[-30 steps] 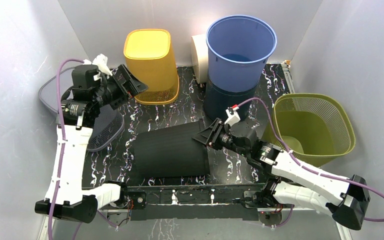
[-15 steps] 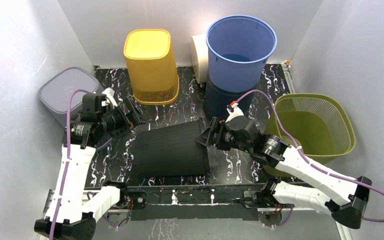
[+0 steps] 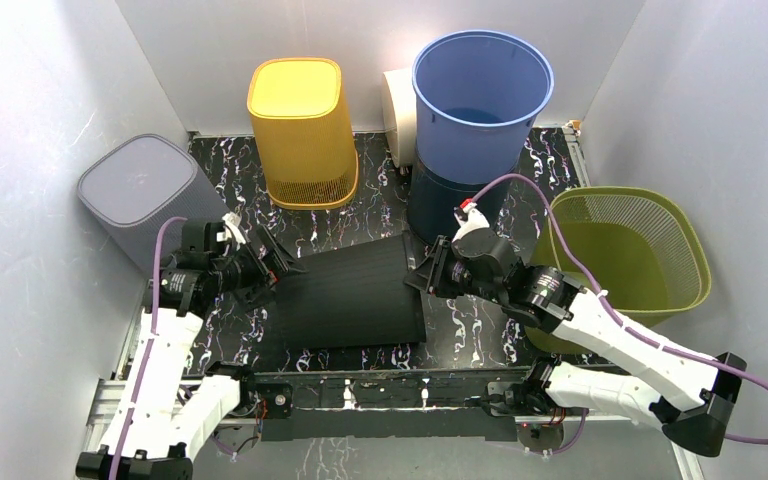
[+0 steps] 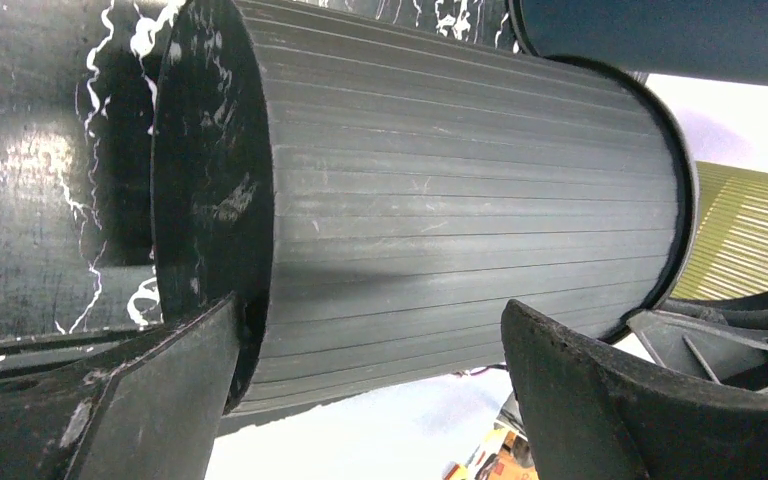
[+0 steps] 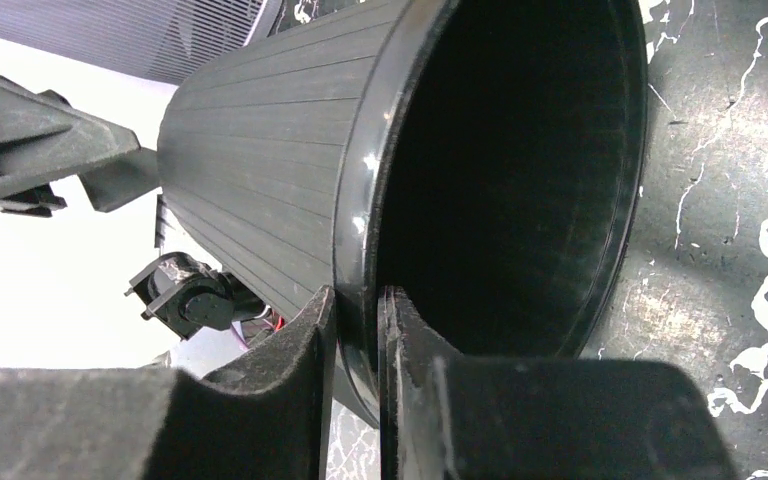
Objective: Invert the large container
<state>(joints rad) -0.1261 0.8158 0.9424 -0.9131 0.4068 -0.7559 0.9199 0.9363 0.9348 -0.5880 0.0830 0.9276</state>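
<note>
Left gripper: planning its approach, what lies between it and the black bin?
Nothing: in the left wrist view the open left gripper sits right at the base of the black bin.

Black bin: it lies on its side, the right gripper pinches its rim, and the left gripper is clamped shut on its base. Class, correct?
No. The left gripper is open, not shut: the left wrist view shows its fingers spread wide at the base. The black bin does lie on its side, and the right gripper pinches its rim.
</note>
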